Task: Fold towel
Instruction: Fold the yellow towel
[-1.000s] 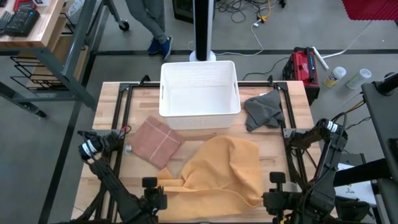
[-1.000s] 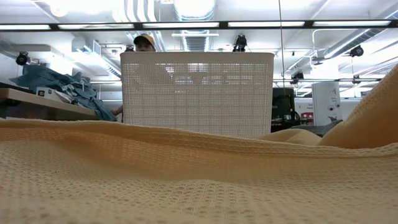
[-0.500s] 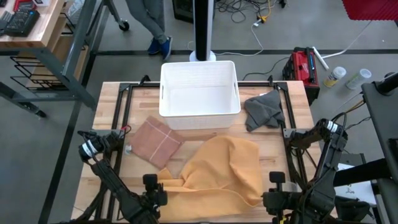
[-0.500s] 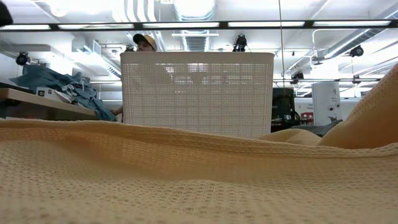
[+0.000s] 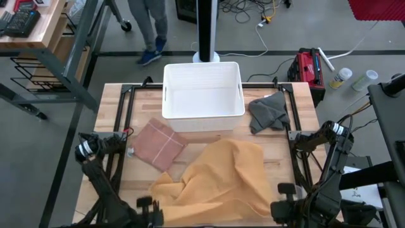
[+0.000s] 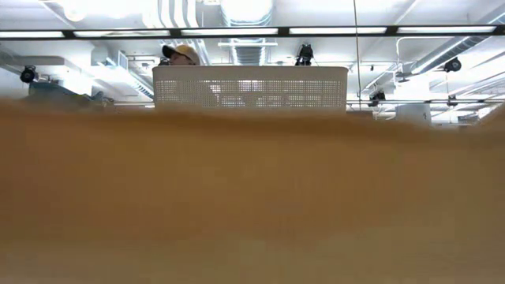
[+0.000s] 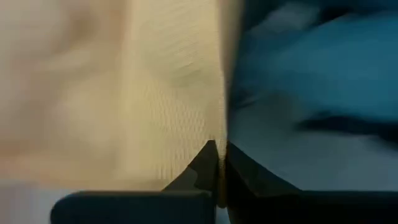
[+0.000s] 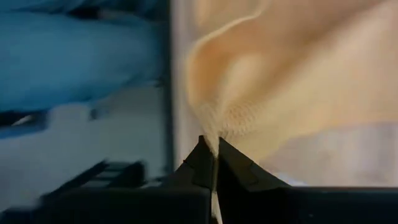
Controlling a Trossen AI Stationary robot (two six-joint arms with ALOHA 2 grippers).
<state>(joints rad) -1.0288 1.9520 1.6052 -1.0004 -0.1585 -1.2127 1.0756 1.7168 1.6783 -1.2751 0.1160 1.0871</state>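
A yellow waffle-weave towel (image 5: 221,174) lies crumpled on the near half of the wooden table. Its far part rests on the tabletop, and its near edge is raised, filling most of the low view (image 6: 252,197). My left gripper (image 5: 150,206) is shut on the towel's near left side. My right gripper (image 5: 283,193) is shut on its near right side. Both stand at the table's near edge. My left gripper pinches an edge of the yellow towel (image 7: 219,134) between its two shut fingers, and the cloth runs away from the fingertips in a raised sheet. One layer or several, I cannot tell. My right gripper pinches a bunched fold of the towel (image 8: 211,127) between its shut fingertips, and the cloth fans out beyond them.
A white perforated basket (image 5: 204,88) stands at the table's far middle. A folded reddish-brown cloth (image 5: 161,144) lies to its near left and a crumpled grey cloth (image 5: 267,113) to its right. A person walks (image 5: 149,31) beyond the far edge.
Both grippers have moved toward the table's near edge with the towel, the left one also a little leftward. The towel's near edge has come up in front of the low camera and its left part has been drawn out. The far part stays on the table.
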